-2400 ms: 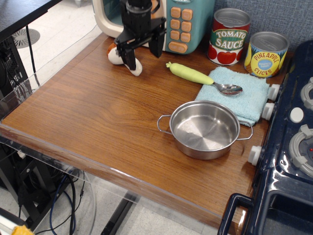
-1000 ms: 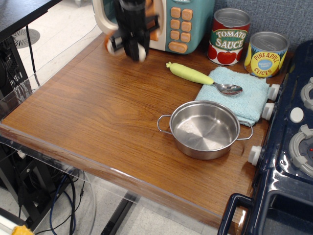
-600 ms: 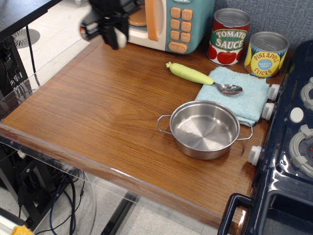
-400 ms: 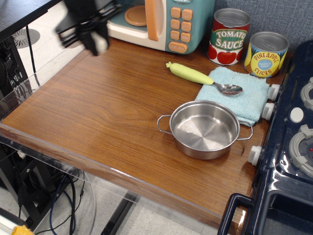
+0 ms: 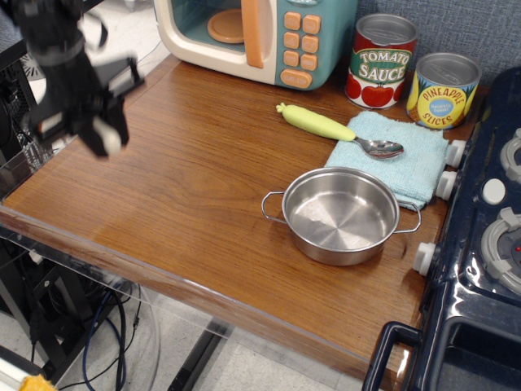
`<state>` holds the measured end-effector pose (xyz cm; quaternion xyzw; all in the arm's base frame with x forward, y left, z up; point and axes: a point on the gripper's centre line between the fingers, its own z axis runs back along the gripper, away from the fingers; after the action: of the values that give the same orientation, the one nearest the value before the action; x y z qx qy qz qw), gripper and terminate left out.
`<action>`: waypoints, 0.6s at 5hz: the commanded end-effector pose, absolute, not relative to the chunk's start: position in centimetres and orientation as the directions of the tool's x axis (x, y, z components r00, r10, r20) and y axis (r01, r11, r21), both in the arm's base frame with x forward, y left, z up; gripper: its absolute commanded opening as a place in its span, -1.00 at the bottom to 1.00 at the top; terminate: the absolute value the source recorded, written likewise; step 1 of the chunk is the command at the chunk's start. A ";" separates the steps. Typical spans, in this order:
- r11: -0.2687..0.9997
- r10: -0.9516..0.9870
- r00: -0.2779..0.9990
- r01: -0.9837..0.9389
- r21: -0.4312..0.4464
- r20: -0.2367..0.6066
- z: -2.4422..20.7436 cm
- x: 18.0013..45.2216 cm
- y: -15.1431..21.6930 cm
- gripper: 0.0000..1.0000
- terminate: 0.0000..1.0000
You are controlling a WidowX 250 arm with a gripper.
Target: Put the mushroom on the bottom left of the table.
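My black gripper [image 5: 81, 120] hangs blurred over the left edge of the brown wood-grain table [image 5: 187, 195], above its near-left part. It is shut on the mushroom [image 5: 107, 135]. Only the mushroom's cream-white stem end shows clearly, sticking out at the gripper's lower right. The cap is mostly hidden between the fingers. The mushroom is held above the tabletop and is not resting on it.
A toy microwave [image 5: 260, 32] stands at the back. Tomato sauce [image 5: 383, 61] and pineapple [image 5: 444, 90] cans stand back right. A yellow-green-handled spoon [image 5: 326, 124] lies on a blue cloth [image 5: 399, 155]. A steel pot [image 5: 342, 213] sits mid-right beside the dark blue toy stove [image 5: 480, 261]. A clear acrylic rim [image 5: 122, 265] runs along the front.
The gripper closed on the mushroom by the microwave, lifted it, and carried it left and toward the front along the table's left edge. Nothing else moved.
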<state>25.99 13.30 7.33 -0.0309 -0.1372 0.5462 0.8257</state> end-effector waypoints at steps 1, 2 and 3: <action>0.430 0.898 0.396 -0.882 -0.194 0.191 3.5 25.4 13.5 -1.00 -1.00; 0.433 0.896 0.404 -0.888 -0.157 0.187 1.8 24.9 13.6 -1.00 -1.00; 0.462 0.883 0.438 -0.875 -0.146 0.168 2.1 25.2 13.2 1.00 -1.00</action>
<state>25.02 12.51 1.18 -0.0203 -0.0932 0.5232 0.8469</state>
